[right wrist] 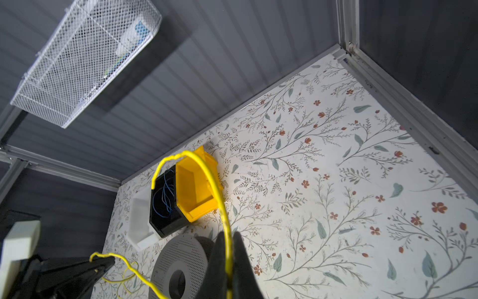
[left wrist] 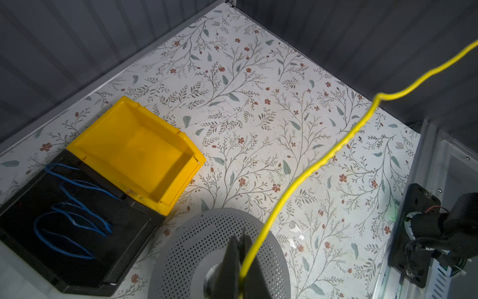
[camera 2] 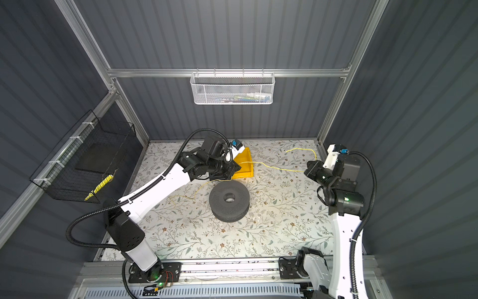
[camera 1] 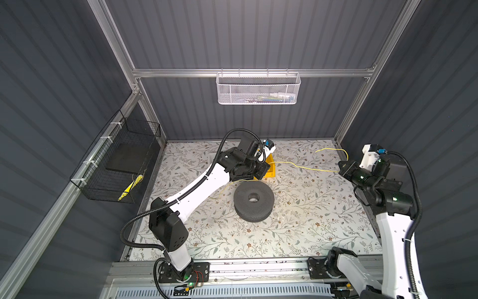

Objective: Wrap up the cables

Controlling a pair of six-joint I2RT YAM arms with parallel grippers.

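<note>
Yellow, very thin and kinked along its length, the wire (camera 1: 318, 169) is stretching between the two arms over the back half of the table (camera 1: 310, 220). The table's smooth covering is showing a printed pattern of twigs, leaves and small red flowers.

The left gripper (left wrist: 239, 243) is pinching the wire between dark, flat, tapered fingers, jaws pressed together on the strand, near the spool (camera 1: 266, 200). The right gripper (right wrist: 227, 246) is likewise clamping the wire with its jaws closed around it, near the table's right edge. Past the right gripper a free end is arching and curling toward the back right corner. From the left gripper, slack is dropping to the table and lying in loose curves left of the spool.

That spool is lying flat, a dark grey, thick, round disc, its face perforated with fine holes around a central bore. Behind it a glossy yellow plastic bin (left wrist: 144, 155), rectangular and open-topped, is sitting against a black tray (left wrist: 129, 230) that is holding thin blue wires (left wrist: 82, 184) in loops.
</note>
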